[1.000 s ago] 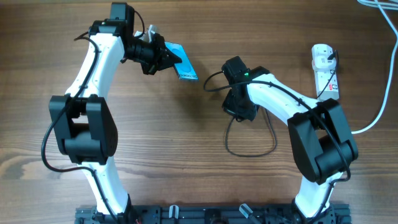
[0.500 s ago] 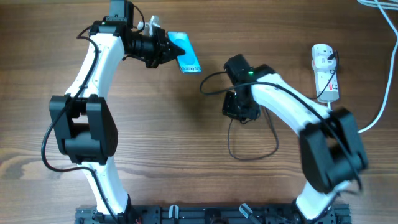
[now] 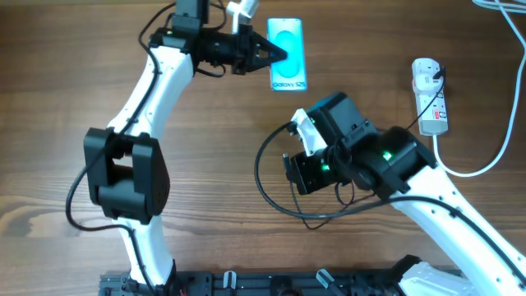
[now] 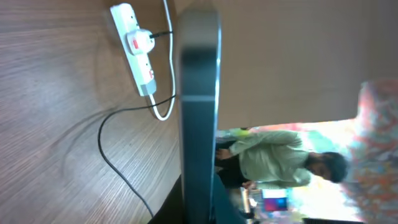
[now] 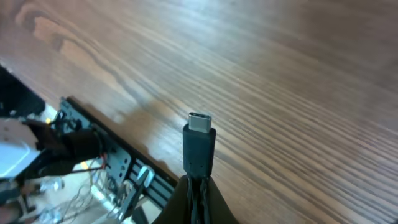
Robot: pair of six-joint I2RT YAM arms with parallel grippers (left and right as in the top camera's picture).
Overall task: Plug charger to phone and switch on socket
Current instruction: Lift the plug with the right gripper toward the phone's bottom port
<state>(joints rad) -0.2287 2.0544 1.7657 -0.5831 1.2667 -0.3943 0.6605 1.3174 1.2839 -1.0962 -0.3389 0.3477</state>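
The phone [image 3: 288,54], cyan-blue screen up with "Galaxy S25" at its lower edge, is held in the air by my left gripper [image 3: 271,56], which is shut on its left side. In the left wrist view the phone [image 4: 199,106] shows edge-on. My right gripper [image 3: 292,168] is shut on the charger's black connector [image 5: 199,146], whose silver tip points up and away. The thin black charger cable [image 3: 267,185] loops below the right arm. The white socket [image 3: 431,96] lies at the far right with the white plug in it; it also shows in the left wrist view [image 4: 134,46].
A thick white cord [image 3: 501,144] runs from the socket along the right edge. The arm bases and a black rail [image 3: 246,284] line the front edge. A person [image 4: 273,165] is visible beyond the table in the left wrist view.
My left gripper lifted the phone and carried it right and farther back, turning its screen up. My right arm swung down and left with the connector, raised off the table.
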